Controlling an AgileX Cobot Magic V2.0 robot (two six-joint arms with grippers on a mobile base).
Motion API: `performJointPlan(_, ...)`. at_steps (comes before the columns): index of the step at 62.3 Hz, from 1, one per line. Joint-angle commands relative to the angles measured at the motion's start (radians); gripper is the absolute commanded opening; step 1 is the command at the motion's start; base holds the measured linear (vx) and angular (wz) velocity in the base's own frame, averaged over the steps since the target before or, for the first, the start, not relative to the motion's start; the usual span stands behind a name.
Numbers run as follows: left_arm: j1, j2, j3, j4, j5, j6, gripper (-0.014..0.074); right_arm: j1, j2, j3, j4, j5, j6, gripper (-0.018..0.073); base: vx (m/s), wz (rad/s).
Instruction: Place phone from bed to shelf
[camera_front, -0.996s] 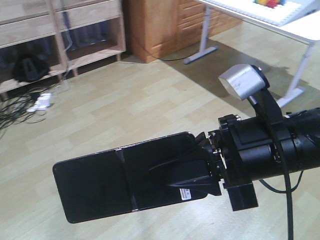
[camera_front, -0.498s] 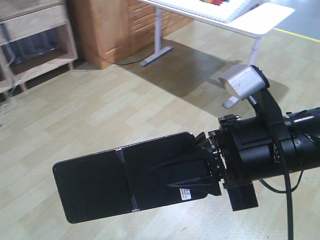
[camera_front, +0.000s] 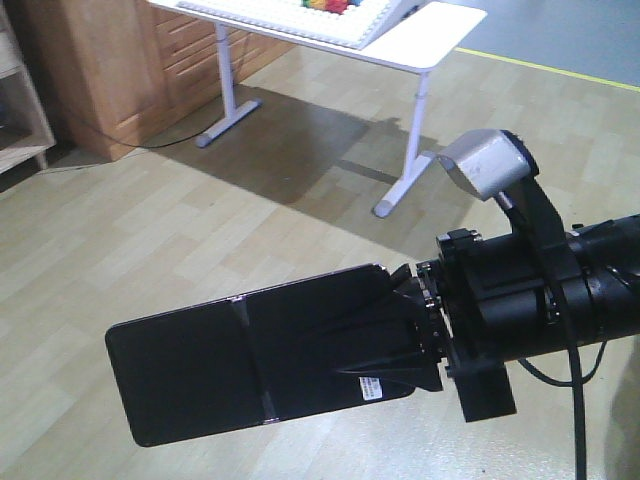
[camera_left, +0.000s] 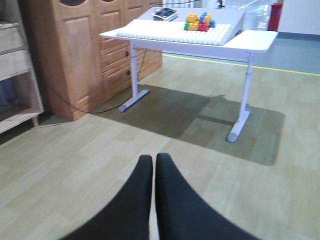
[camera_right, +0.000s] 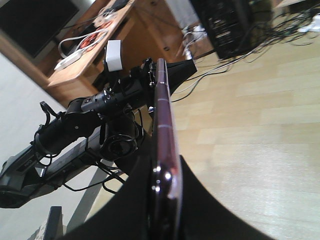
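Glossy black, the phone (camera_front: 250, 365) is held out flat above the pale plank floor (camera_front: 200, 230), well clear of it. It is clamped at the end nearer the arm by the right gripper (camera_front: 335, 350), whose black fingers are clenched on it just beside the small white barcode sticker (camera_front: 372, 388). A centre crease (camera_front: 245, 330) is seen across the dark face. In the right wrist view the phone (camera_right: 165, 130) is shown edge-on, its pinkish metal rim pinched between the two fingers. The left gripper (camera_left: 153, 161) is seen pressed together with nothing in it, only a thin slit being left between the fingers. Beyond, a white table (camera_left: 255, 40) is seen, with coloured blocks (camera_left: 199, 21) carried on a studded white board. An orange-brown wooden cabinet (camera_front: 110, 70) is set beside the table. Part of the light-wood shelf (camera_left: 20, 75) is seen at the picture's edge, well apart from the phone.
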Motion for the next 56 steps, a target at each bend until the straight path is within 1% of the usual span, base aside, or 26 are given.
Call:
performJointPlan(1, -0.004, -0.006, 0.002, -0.009, -0.074, -0.004, 0.0001, -0.002, -0.027, -0.027, 0.096, 0.074, -0.012, -0.0001, 0.16, -0.34)
performJointPlan(56, -0.004, -0.006, 0.002, -0.009, -0.074, -0.004, 0.0001, -0.002, -0.027, -0.027, 0.096, 0.074, -0.012, -0.0001, 0.19, -0.40)
